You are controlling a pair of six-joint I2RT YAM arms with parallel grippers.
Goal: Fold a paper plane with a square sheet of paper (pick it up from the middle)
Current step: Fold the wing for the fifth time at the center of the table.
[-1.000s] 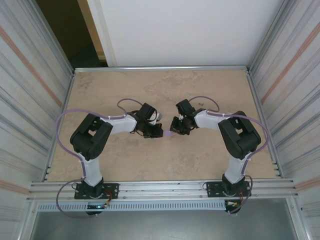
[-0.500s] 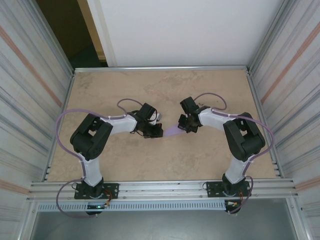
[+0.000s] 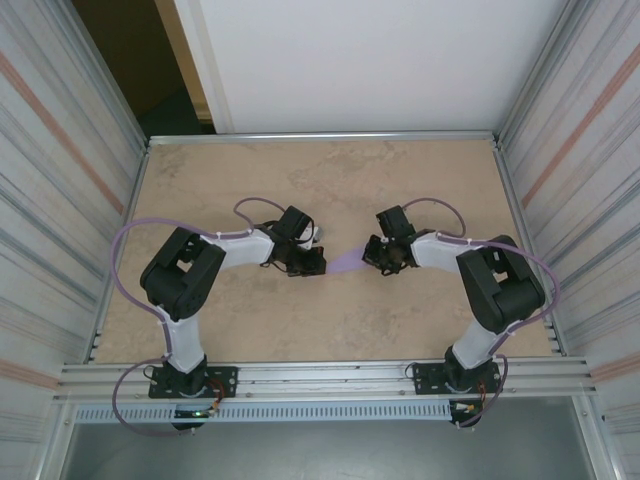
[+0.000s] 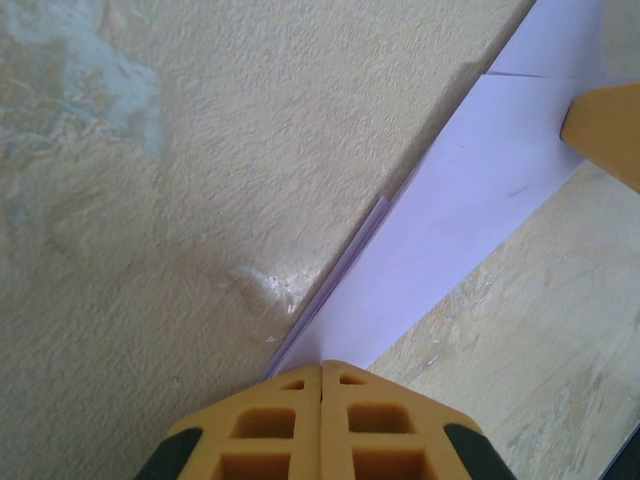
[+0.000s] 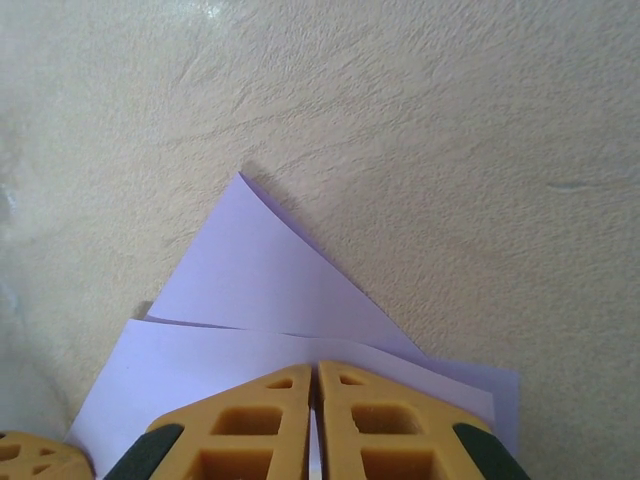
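While both arms meet over the middle of the table (image 3: pixel 330 175), the folded paper (image 3: pixel 347 262) stretches between them. Pretty sure the left gripper (image 4: pixel 321 368) is clamped tight on one end, fingers pressed together. Not so the right gripper (image 5: pixel 316 368), slightly open at the other end, with a triangular flap (image 5: pixel 265 275) poking out past its tips.

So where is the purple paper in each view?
Top external: the purple paper is mid-picture, between the two arms' jaws.
Left wrist: a strip running from bottom centre to the top right corner.
Right wrist: lower centre, its point aimed up.
Shared landmark: the tan table beneath it.
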